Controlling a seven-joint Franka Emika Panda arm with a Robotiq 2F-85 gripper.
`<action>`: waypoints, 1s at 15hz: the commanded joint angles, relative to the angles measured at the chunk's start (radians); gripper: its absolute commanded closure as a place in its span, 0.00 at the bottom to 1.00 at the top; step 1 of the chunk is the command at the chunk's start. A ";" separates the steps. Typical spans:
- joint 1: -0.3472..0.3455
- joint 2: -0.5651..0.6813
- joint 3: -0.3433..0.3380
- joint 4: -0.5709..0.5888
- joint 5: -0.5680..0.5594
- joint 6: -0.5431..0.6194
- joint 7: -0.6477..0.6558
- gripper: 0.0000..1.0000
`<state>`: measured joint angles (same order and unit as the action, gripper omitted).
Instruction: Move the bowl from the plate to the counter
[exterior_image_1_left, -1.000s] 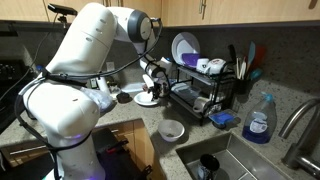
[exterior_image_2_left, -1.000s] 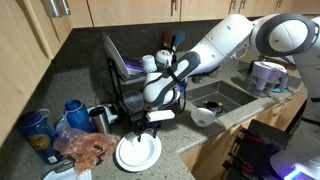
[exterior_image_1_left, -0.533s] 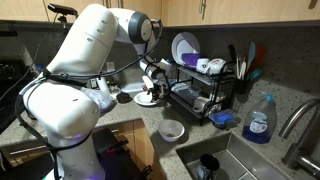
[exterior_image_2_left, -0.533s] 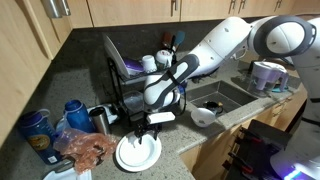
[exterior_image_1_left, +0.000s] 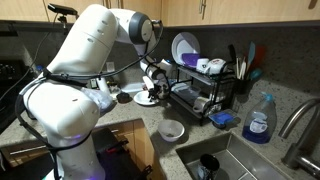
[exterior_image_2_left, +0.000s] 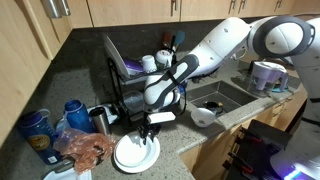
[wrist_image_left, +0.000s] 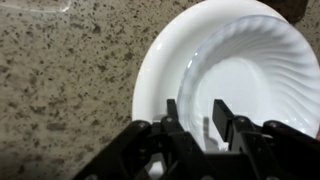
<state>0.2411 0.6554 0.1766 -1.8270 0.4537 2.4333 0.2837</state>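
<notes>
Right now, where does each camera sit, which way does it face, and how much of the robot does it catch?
An exterior view sits beside the robot's base, facing the dish rack; the white arm fills its left.
An exterior view sits over the counter near the plate, facing the sink; the arm enters from its right.
The wrist view looks straight down on the bowl on the plate; only the pincer shows.
All three share the plate.
</notes>
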 joint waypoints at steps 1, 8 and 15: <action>-0.015 -0.010 0.014 0.000 -0.004 -0.001 0.013 0.87; -0.033 -0.042 0.023 -0.022 0.015 0.019 -0.002 0.97; -0.068 -0.019 0.060 -0.022 0.062 0.044 -0.048 0.97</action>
<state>0.2040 0.6345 0.2023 -1.8285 0.4687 2.4361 0.2752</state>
